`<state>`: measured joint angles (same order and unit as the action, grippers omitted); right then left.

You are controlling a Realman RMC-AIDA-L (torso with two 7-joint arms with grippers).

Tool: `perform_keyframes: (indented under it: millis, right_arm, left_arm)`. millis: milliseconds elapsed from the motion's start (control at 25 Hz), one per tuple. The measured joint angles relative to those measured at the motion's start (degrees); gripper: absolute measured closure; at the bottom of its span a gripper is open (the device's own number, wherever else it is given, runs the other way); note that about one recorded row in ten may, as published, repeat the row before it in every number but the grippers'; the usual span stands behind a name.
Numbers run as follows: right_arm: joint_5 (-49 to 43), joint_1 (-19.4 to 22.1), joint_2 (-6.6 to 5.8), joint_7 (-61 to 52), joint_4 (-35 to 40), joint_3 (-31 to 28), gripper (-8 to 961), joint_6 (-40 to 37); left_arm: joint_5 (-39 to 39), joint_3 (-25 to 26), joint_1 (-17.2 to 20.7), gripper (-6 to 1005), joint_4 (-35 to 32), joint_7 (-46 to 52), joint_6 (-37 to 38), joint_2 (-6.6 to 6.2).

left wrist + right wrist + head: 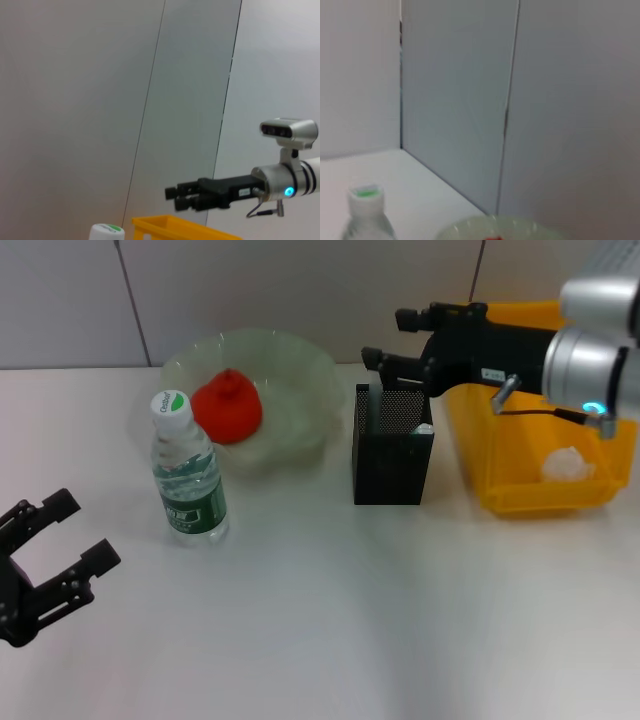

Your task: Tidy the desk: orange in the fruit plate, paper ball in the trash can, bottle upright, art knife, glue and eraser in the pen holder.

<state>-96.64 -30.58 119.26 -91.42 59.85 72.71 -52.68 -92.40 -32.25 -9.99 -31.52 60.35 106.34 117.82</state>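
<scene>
Head view: the right gripper (385,338) hovers just above the back rim of the black mesh pen holder (392,455). Its two black fingers are spread apart with nothing visible between them and touch nothing. The left gripper (68,530) hovers above the near left edge of the white desk (330,610), jaws wide and empty, well apart from everything. The water bottle (188,475) stands upright with a white cap and a green label; a green logo marks the cap, but its writing is too small to read. Behind it the orange (228,406) lies in the clear fruit plate (300,370). The paper ball (568,464) lies inside the yellow trash can (530,490), which stands just beside the pen holder. A slim grey item stands in the pen holder; what it is cannot be told. The near half of the desk offers open room.

Left wrist view: the right gripper (172,196) shows farther off against the grey wall panels (100,100), fingers parted, above the yellow trash can rim (170,223). The bottle cap (106,231) peeks in.

Right wrist view: wall panels, the bottle top (367,210), and the fruit plate's rim (495,225) with a sliver of orange.
</scene>
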Motion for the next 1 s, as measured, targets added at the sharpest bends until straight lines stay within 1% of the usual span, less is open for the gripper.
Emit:
perform_keyframes:
  millis: [40, 80, 120, 160, 200, 240, 280, 360, 400, 440, 480, 560, 600, 720, 760, 800, 880, 960, 1000]
  right_arm:
    - [0.05, 1.69, 0.00, -2.10, 3.33, -0.69, 338, -3.59]
    - [0.06, 2.56, -0.03, -2.96, 5.12, -1.33, 301, -6.47]
    - [0.17, 3.32, -0.05, -3.51, 6.46, -2.07, 298, -10.09]
    - [0.41, 4.02, -0.06, -3.70, 7.53, -2.83, 296, -13.56]
    - [0.41, 4.02, -0.06, -3.70, 7.53, -2.83, 293, -13.56]
    - [1.39, 5.25, -0.05, -3.61, 8.39, -3.91, 291, -20.59]
    - [1.39, 5.25, -0.05, -3.61, 8.39, -3.91, 288, -20.59]
    - [2.37, 6.93, -0.05, -3.15, 7.97, -4.68, 283, -28.38]
    - [2.37, 6.93, -0.05, -3.15, 7.97, -4.68, 281, -28.38]
    - [2.40, 8.26, -0.03, -1.57, 6.75, -4.91, 278, -31.41]
    - [2.40, 8.26, -0.03, -1.57, 6.75, -4.91, 276, -31.41]
    - [2.58, 9.80, 0.03, 2.30, 3.26, -5.05, 271, -34.21]
    - [2.58, 9.80, 0.03, 2.30, 3.26, -5.05, 268, -34.21]
    - [2.99, 10.39, 0.00, 5.97, -1.38, -5.89, 261, -36.19]
    - [3.03, 10.64, -0.02, 10.93, -4.90, -7.16, 258, -37.99]
    - [3.03, 10.64, -0.02, 10.93, -4.90, -7.16, 234, -37.99]
    - [3.04, 10.84, -0.03, 16.28, -8.51, -8.52, 185, -40.40]
    - [3.04, 10.91, -0.04, 20.24, -12.58, -10.12, 185, -42.54]
    - [3.04, 10.91, -0.04, 20.24, -12.58, -10.12, 186, -42.54]
  left_arm:
    - [-0.14, -0.08, 0.00, 170, -0.99, 1.47, 0.25, -0.23]
    - [-0.27, -0.20, -0.01, 171, -1.52, 2.21, 0.39, -0.35]
    - [-0.27, -0.20, -0.01, 171, -1.52, 2.21, 0.39, -0.35]
    - [-0.80, -0.54, -0.02, 171, -3.06, 3.41, 1.22, -0.55]
    - [-0.80, -0.54, -0.02, 171, -3.06, 3.41, 1.22, -0.55]
    - [-1.23, -0.66, -0.02, 171, -3.87, 3.88, 1.70, -0.63]
    - [-1.98, -0.68, -0.02, 171, -4.54, 4.30, 2.22, -0.71]
    - [-2.98, -0.72, -0.06, 171, -5.19, 4.69, 2.80, -0.91]
    - [-2.98, -0.72, -0.06, 171, -5.19, 4.69, 2.80, -0.91]
    - [-6.02, -0.78, -0.59, 171, -5.69, 5.44, 3.79, -1.74]
    - [-6.02, -0.78, -0.59, 171, -5.69, 5.44, 3.79, -1.74]
    - [-10.32, -0.80, -1.44, 171, -6.15, 6.16, 4.61, -2.24]
    - [-10.32, -0.80, -1.44, 171, -6.15, 6.16, 4.61, -2.24]
    - [-13.55, -0.80, -2.05, 171, -7.00, 6.26, 5.17, -2.30]
    - [-14.51, -0.80, -2.48, 171, -7.20, 6.28, 5.30, -2.35]
    - [-14.51, -0.80, -2.48, 171, -7.20, 6.28, 5.30, -2.35]
    - [-16.64, -1.55, -3.62, 171, -7.79, 7.20, 5.79, -2.62]
    - [-18.79, -2.21, -5.02, 171, -8.46, 8.43, 6.34, -2.70]
    - [-18.79, -2.21, -5.02, 171, -8.46, 8.43, 6.34, -2.70]
